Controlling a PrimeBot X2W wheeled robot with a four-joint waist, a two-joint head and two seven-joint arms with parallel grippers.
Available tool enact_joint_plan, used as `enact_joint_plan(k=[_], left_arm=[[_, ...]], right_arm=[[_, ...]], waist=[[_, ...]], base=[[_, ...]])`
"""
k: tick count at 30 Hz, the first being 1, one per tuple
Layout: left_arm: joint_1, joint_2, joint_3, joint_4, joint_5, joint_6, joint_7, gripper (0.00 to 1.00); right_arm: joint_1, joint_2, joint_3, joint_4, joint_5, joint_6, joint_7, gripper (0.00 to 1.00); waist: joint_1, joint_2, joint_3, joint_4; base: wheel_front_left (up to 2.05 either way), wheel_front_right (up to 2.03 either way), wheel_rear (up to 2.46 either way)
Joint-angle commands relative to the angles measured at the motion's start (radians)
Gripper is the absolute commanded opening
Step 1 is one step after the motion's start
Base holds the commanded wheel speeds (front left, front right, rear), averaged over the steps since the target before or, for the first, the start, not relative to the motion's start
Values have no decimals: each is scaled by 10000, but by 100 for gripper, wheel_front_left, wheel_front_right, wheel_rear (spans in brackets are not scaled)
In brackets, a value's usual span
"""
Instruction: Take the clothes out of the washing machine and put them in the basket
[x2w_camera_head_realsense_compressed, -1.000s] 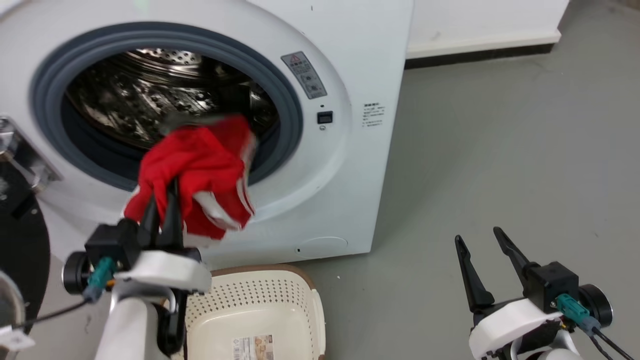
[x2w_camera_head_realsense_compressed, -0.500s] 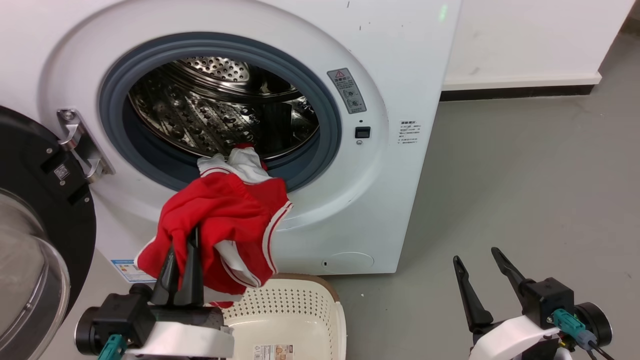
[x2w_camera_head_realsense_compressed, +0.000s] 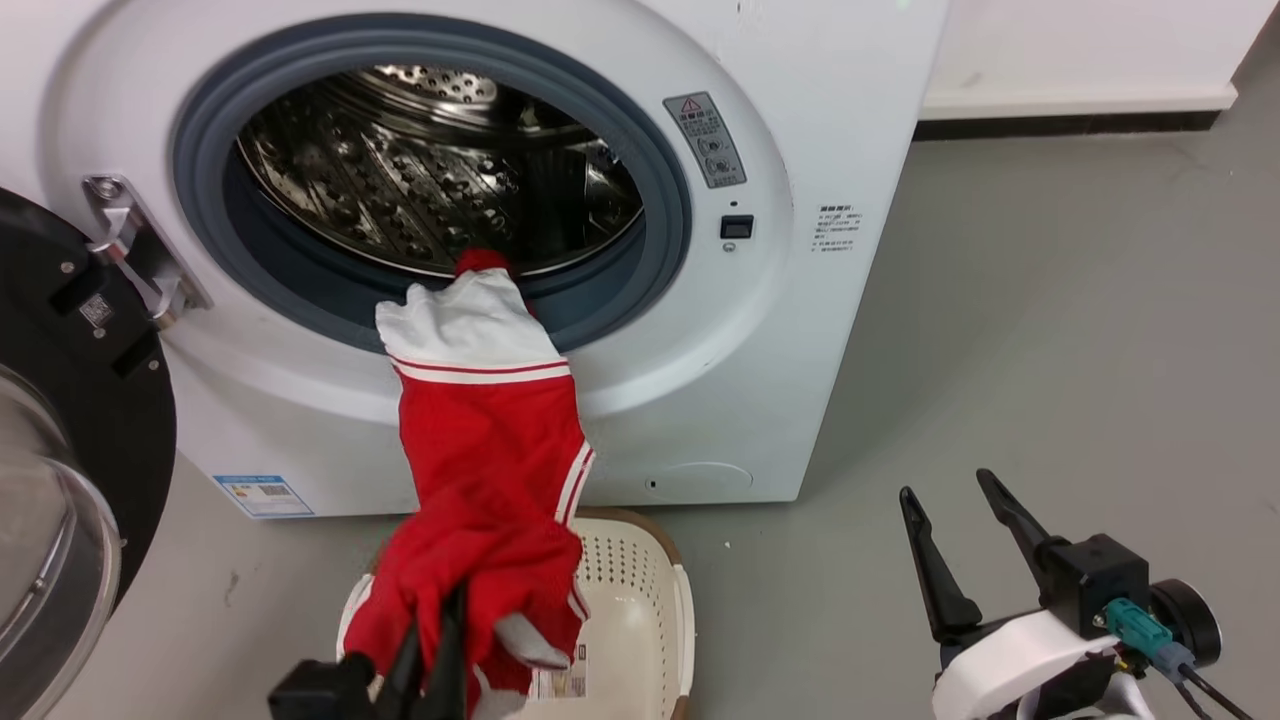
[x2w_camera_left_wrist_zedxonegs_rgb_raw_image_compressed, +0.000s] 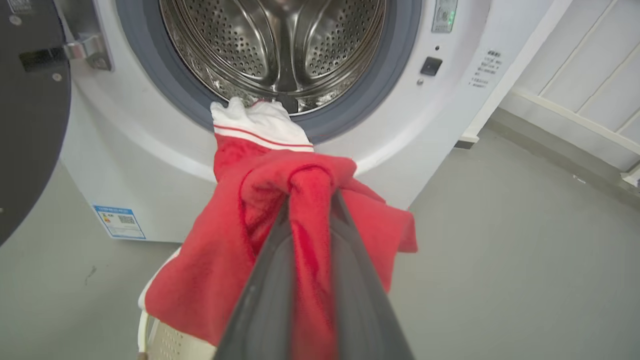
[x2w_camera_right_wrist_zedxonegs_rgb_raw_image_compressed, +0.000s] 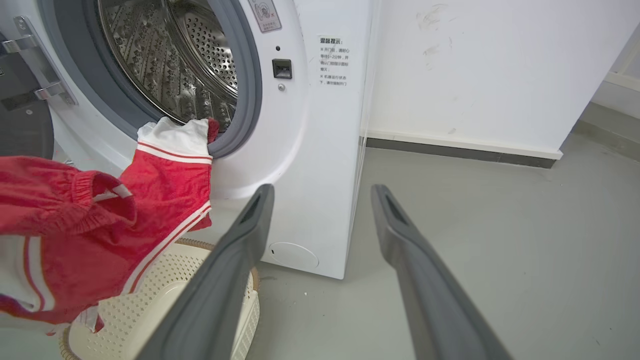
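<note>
Garment of red, white-striped fabric, clamped in the left gripper, trails from the white washing machine over the cream perforated basket at six o'clock; right gripper gapes wide; warning sticker at the porthole's two o'clock illegible.

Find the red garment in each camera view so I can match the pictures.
Head view: red garment at centre, hanging from the grey porthole rim to the left gripper.
Left wrist view: garment centre, between the fingers.
Right wrist view: garment at left edge, above the basket.
Shared landmark: the grey porthole rim.
</note>
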Motion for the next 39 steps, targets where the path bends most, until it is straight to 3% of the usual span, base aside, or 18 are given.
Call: enact_joint_plan(k=[1, 13, 18, 19, 28, 39], left_arm=[[194, -17, -139, 380, -131, 69, 109, 0], [-933, -38, -372, 3843, -867, 99, -590, 0], [-2342, 76, -105, 5447, -940, -61, -1255, 0], [-3229, 190, 126, 6513, -1056, -142, -1460, 0], [-5713, 566, 697, 10224, -1387, -331, -1713, 0], [-7746, 906, 1119, 12319, -1498, -313, -1792, 0]], right_arm=[[-206, 20, -20, -21, 14, -7, 1, 100], [-1120, 20, 76, -187, -25, -7, -82, 100], [-1589, 22, 215, -309, -50, -7, -104, 100], [-1884, 22, 299, -353, -93, -7, -104, 100], [-2658, 19, 635, -329, 69, -7, -296, 100], [-3297, 24, 798, -360, 133, -7, -559, 100]], waist=[[0, -1, 311, -78], [0, -1, 2031, -383], [0, -1, 2958, -524], [0, -1, 3532, -655], [0, -1, 5245, -1302], [0, -1, 6873, -1705]], base=[[0, 0, 0], [0, 0, 0], [0, 0, 0], [0, 0, 0], [0, 0, 0], [0, 0, 0]])
